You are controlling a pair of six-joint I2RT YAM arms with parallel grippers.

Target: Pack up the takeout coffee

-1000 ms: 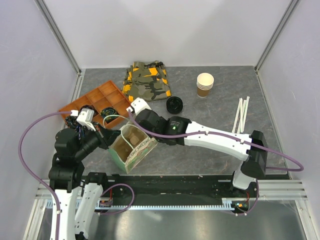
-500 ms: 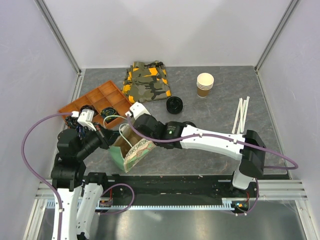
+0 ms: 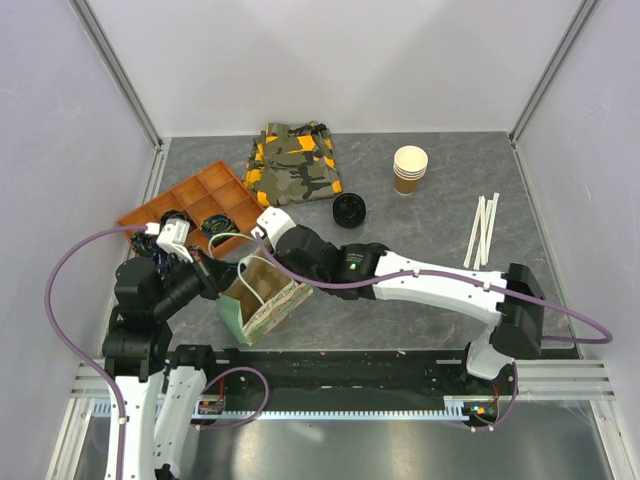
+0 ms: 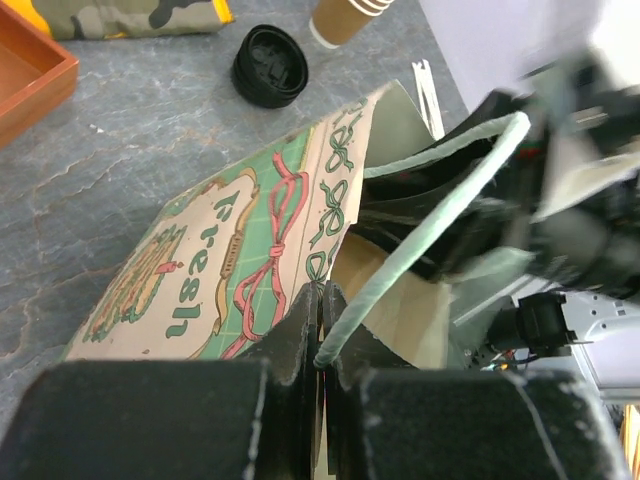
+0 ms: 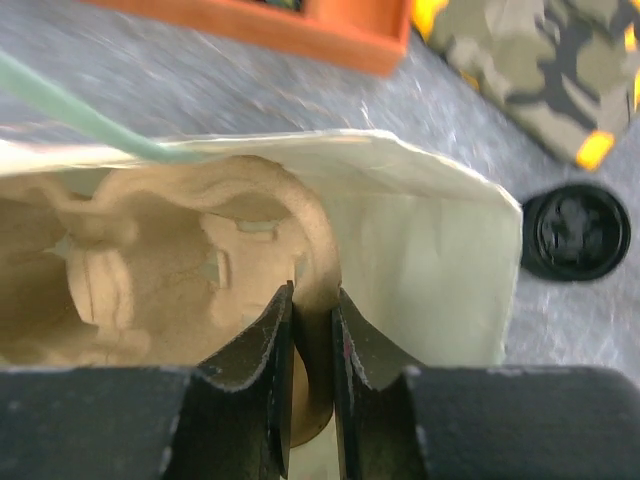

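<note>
The printed paper bag (image 3: 268, 308) stands on the table with its mouth open upward. My left gripper (image 4: 323, 300) is shut on the bag's near rim, right beside the green cord handle (image 4: 440, 200). My right gripper (image 5: 312, 300) reaches into the bag's mouth and is shut on the curved edge of a brown moulded-pulp cup carrier (image 5: 180, 250). In the top view the carrier (image 3: 262, 284) shows inside the bag, with the right gripper (image 3: 266, 262) just above it. The takeout coffee is out of view.
An orange compartment tray (image 3: 190, 200) sits at the back left, with a camouflage cloth (image 3: 295, 160) behind the bag. A loose black lid (image 3: 349, 209) and a stack of lidless paper cups (image 3: 410, 170) stand to the right. White sticks (image 3: 482, 230) lie far right.
The right wrist pushed forward over the bag's mouth, then drew back slightly, so the opening shows again. The bag shifted a little. The left gripper kept its hold.
</note>
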